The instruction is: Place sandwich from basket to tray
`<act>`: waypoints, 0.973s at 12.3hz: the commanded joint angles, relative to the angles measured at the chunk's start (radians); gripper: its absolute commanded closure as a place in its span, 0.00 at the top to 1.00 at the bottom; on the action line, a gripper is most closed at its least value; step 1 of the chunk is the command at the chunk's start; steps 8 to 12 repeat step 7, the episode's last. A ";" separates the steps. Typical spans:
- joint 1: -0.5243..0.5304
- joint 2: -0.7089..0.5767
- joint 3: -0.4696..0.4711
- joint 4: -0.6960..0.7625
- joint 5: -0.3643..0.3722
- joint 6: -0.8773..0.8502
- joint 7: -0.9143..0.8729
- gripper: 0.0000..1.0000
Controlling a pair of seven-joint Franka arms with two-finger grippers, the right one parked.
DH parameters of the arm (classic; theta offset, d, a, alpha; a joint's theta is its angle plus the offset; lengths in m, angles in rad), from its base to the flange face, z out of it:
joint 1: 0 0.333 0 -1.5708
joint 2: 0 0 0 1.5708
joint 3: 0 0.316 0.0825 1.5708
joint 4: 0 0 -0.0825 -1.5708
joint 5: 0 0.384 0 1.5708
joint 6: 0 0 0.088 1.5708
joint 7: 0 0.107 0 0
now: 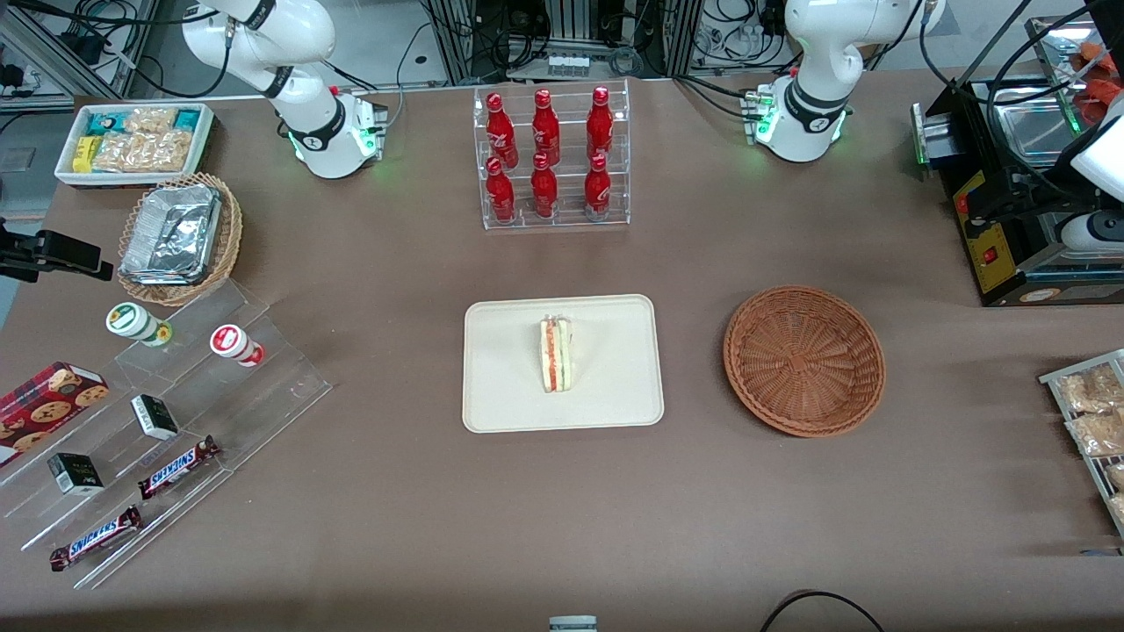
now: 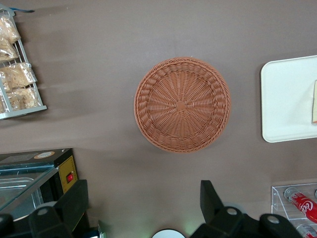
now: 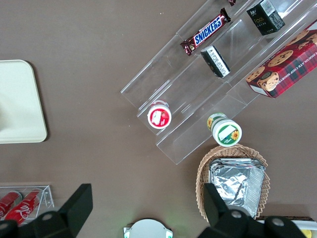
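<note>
Front view: the sandwich (image 1: pixel 555 354) stands on its edge on the middle of the tray (image 1: pixel 492 404), filling layers facing up, long axis on the tray's 12-to-6 o'clock line. Taking the tray as dial centre, the basket (image 1: pixel 803 360) lies at 3 o'clock, well apart from the tray, with its woven floor fully exposed. The clear rack of red bottles (image 1: pixel 553 158) stands at 12 o'clock, farther from the camera. The clear stepped display (image 1: pixel 176 412) with snack bars and small jars lies at about 8 o'clock, toward the parked arm's end of the table. A black machine (image 1: pixel 1010 219) sits at about 2 o'clock of the basket. Left wrist view: the gripper (image 2: pixel 143 208) hangs high above the brown table (image 2: pixel 148 49), released, its two dark fingers (image 2: pixel 74 201) spread wide and holding nothing. The basket is seen from directly above, clear of both fingers. The tray's rounded end and a thin sliver of the sandwich (image 2: pixel 314 101) resting on it are visible beside the basket. Right wrist view: one end of the tray (image 3: pixel 15 99), the stepped display and a lighter wicker basket with a foil container (image 3: pixel 235 186) are visible.
</note>
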 commanded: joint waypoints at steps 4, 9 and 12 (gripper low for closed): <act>-0.020 -0.078 0.059 -0.047 -0.031 -0.015 -0.020 1.00; -0.022 -0.072 0.062 -0.046 -0.039 -0.013 -0.022 1.00; -0.022 -0.072 0.062 -0.046 -0.039 -0.013 -0.022 1.00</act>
